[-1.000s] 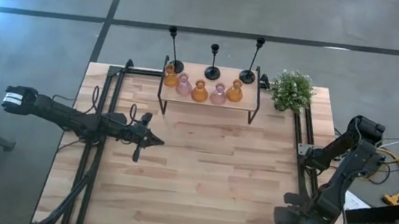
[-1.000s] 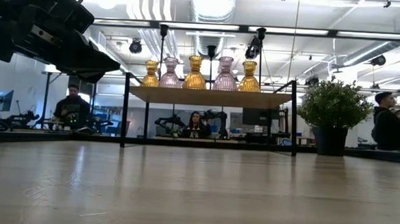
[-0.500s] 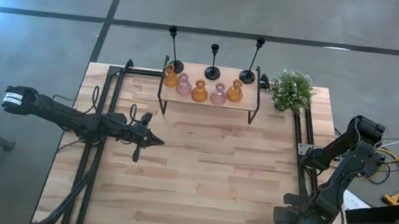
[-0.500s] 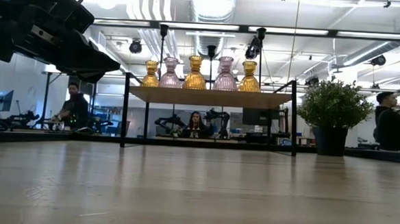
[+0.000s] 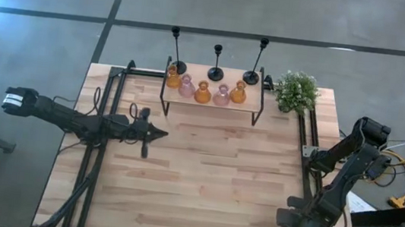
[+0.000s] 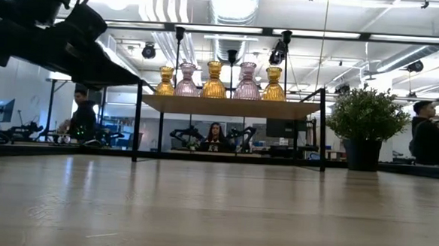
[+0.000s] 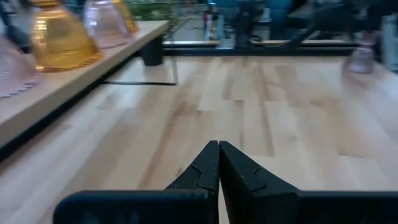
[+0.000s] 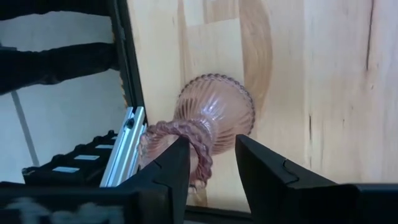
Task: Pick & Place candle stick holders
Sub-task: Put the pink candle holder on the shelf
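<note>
Pink glass holder (image 8: 211, 118), no legible writing

A light planked wooden table top (image 5: 211, 168) stands on a smooth grey concrete floor (image 5: 47, 4) crossed by dark seams; beyond the table the low view shows an open workshop with a white ceiling of exposed pipes and ducts (image 6: 233, 3); bright strip lights glare overhead; people (image 6: 428, 134) sit or stand at distant benches; dark monitors and equipment line the back.

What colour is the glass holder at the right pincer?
Pink, ribbed translucent glass holder; clearest in the right wrist view, between the right pincer.
</note>
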